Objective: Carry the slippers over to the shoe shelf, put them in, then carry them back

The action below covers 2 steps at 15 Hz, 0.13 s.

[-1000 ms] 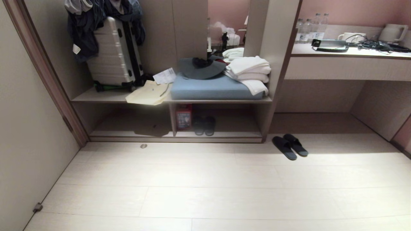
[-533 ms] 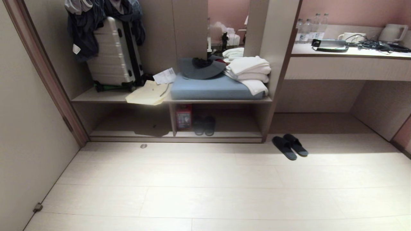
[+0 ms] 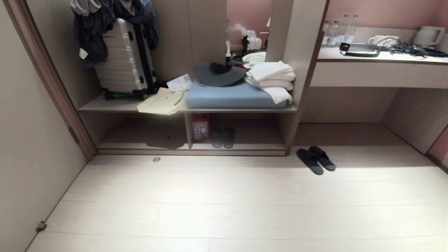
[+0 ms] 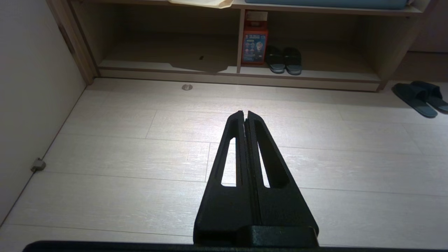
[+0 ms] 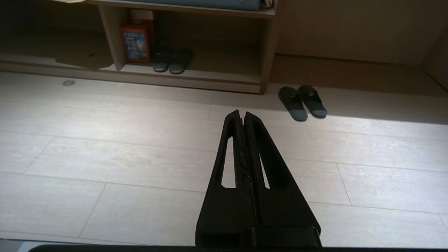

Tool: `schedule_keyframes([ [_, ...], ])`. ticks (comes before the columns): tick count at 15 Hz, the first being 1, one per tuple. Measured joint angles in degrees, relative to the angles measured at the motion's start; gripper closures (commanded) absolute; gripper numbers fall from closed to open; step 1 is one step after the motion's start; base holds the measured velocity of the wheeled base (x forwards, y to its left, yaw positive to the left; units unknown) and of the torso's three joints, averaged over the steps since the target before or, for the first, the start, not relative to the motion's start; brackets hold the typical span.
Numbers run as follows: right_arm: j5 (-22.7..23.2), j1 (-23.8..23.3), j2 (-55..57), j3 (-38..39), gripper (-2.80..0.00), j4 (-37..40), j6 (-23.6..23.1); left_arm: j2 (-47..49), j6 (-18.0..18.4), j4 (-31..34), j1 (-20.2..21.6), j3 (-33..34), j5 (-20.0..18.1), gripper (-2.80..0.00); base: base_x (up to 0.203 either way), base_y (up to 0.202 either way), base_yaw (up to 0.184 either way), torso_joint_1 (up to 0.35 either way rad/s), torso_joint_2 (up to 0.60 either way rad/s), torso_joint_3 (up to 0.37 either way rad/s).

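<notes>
Black slippers [image 5: 302, 102] lie on the floor [image 5: 140, 157] ahead of your right pincer [image 5: 242, 115] and off to its right side, well apart from it; heels point back toward you, long axes running roughly away, slightly slanted; the pair sits side by side, just outside the right end post of the shoe shelf [image 3: 241, 145]. From your left pincer [image 4: 245, 114] they lie much farther to the right, so the right arm is the nearer one. Both pincers are clenched on nothing. Another dark pair [image 3: 222, 136] already stands in the shelf's right compartment beside a red box [image 3: 200, 127]; I judge you must first drive closer.
</notes>
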Motion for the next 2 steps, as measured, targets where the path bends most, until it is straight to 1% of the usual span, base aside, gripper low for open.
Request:
schedule_keyframes([
  [2,0.0,0.0,0.0,0.0,0.0,0.0,0.0,0.0,0.0,0.0,0.0,0.0,0.0,0.0,0.0,0.0,0.0,0.0,0.0,0.0],
])
